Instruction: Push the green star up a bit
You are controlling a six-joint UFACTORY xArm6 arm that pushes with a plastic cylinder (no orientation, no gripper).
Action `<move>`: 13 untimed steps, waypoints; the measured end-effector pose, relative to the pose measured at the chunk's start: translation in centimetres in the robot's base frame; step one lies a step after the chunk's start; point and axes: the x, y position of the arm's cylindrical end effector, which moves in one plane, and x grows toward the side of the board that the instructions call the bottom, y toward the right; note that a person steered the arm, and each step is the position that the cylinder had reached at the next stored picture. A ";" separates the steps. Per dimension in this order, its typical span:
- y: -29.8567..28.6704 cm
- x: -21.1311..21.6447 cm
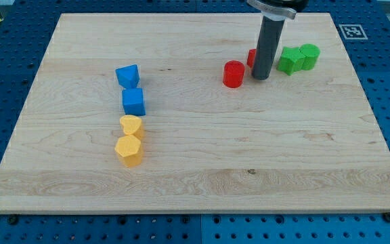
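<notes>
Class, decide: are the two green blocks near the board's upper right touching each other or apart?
Touching. The camera view shows the green star-shaped block and the rounder green block pressed side by side, no wood visible between them.

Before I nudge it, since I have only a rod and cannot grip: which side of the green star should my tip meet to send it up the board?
Meet the green star on its edge facing the view's bottom, at mid-width, so it slides straight up rather than spinning. My tip now stands to its left, beside the red cylinder, so probably circle below it first. The other green block touches its right side and may drag along.
</notes>
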 end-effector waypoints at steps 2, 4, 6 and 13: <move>-0.1 -0.1; -0.1 -0.6; 0.4 0.8; 10.4 1.1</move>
